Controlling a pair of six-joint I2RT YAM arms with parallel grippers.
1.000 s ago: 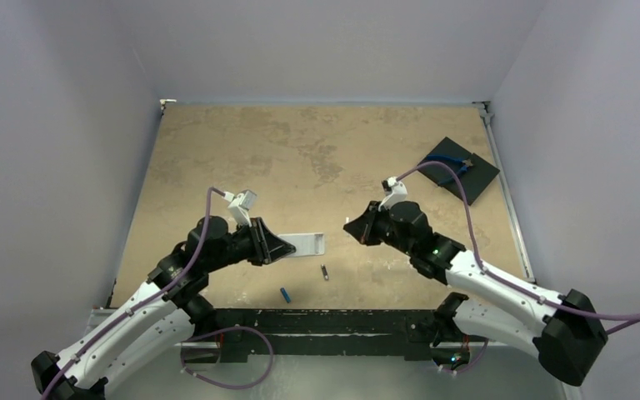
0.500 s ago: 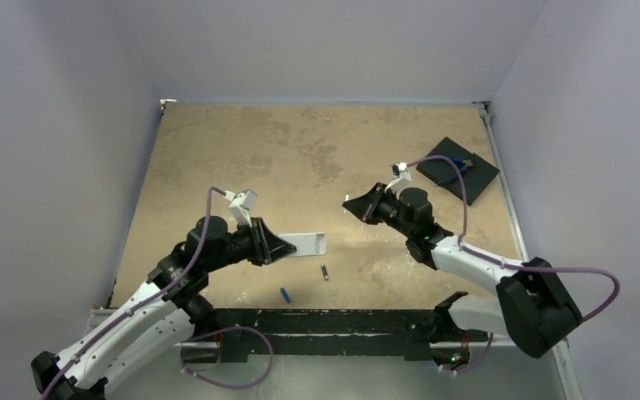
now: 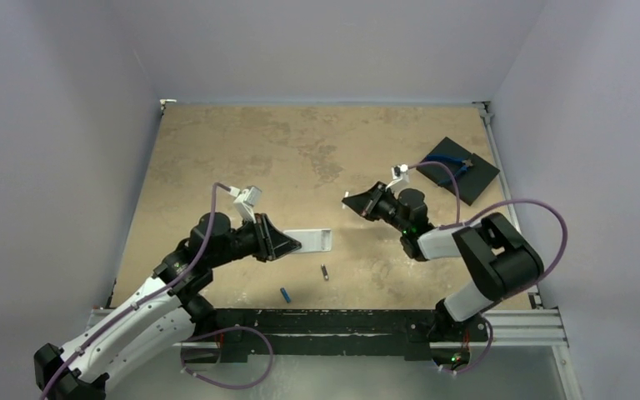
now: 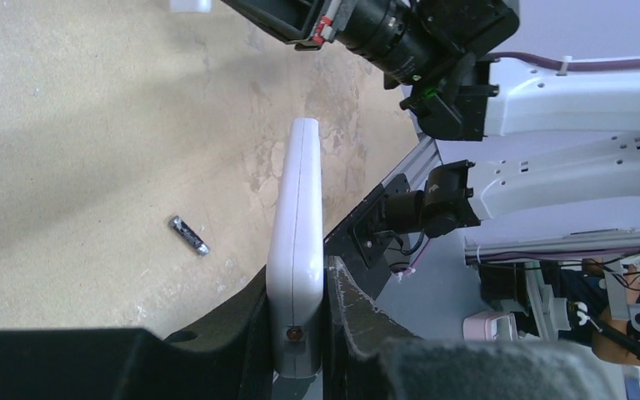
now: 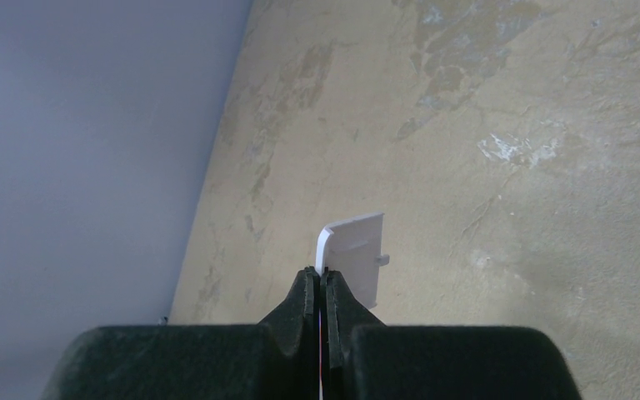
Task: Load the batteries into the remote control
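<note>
The remote [image 3: 315,241] is clamped edge-up in the left gripper [image 3: 289,244], and the cover [image 5: 357,250] is pinched in the right gripper [image 5: 322,285]. The cover should be laid well apart from the blue battery [image 3: 285,293] and dark battery [image 3: 324,272], around the remote's 2 o'clock.

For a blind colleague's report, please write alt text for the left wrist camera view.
The left gripper clamps the white remote control edge-on. A dark battery lies on the tan table, left of it in the picture; the right arm shows behind.
</note>
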